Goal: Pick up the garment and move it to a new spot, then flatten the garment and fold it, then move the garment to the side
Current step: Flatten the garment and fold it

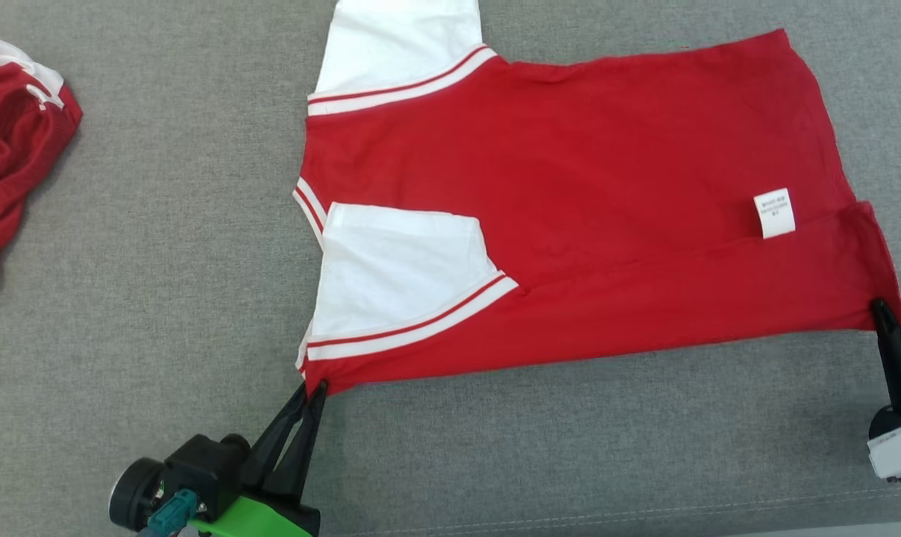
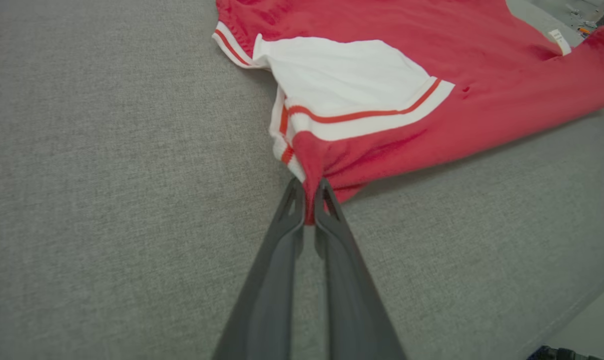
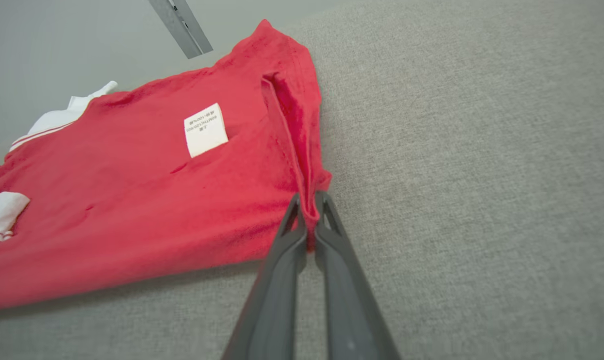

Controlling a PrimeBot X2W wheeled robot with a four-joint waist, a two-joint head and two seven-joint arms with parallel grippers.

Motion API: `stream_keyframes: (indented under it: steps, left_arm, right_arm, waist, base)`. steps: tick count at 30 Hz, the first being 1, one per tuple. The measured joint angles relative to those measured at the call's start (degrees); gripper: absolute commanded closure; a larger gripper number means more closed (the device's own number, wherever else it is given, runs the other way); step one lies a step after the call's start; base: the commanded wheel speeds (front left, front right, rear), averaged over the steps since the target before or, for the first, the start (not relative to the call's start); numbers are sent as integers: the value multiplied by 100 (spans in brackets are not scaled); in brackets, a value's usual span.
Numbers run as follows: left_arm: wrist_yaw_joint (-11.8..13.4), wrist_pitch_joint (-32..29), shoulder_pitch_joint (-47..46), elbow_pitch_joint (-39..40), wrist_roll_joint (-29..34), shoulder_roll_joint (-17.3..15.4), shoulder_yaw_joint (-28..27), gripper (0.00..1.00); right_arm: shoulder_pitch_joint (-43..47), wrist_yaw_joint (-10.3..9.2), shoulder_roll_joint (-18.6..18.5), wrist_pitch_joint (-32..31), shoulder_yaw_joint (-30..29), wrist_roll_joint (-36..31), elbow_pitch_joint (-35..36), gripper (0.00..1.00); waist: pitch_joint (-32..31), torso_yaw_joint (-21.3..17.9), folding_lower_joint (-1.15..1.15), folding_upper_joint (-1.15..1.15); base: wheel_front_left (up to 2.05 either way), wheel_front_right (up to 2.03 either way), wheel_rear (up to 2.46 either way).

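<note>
Left gripper is sitting nearest, low left, fingers pinching together on the garment at its near-left corner, just below the striped white sleeve. Far left: second red-and-white piece is lying crumpled on the grey fabric surface, well apart. Garment is lying spread mid-surface, near strip folding over the red body, white label showing toward the right end. Right gripper is clamping the near-right corner, fabric bunching between its tips.
</note>
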State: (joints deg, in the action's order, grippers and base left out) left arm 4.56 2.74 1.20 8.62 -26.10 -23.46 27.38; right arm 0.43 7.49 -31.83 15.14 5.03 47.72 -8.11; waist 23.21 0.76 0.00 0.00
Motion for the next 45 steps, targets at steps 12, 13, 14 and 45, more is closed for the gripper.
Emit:
stream_keyframes:
  steps: [12,13,14,45]
  left_arm:
    - [157,-619,276,-90,-315,8,136,63]
    - [177,-630,286,-98,-315,10,140,15]
    - [227,-680,296,-107,-318,14,136,0]
    - [-979,-3964,-5474,-1428,-580,-1028,-287,0]
  right_arm:
    - [319,0,-111,0,288,-32,-244,0]
    - [320,0,-118,0,282,-66,-256,0]
    - [324,0,-131,0,264,-138,-265,0]
    - [-939,0,967,0,298,-1205,1126,0]
  waist:
    - [-344,64,0,0]
    - [-371,67,0,0]
    - [-403,71,0,0]
    - [500,-522,0,0]
  base:
    - [0,0,0]
    - [0,0,0]
    - [0,0,0]
    - [0,0,0]
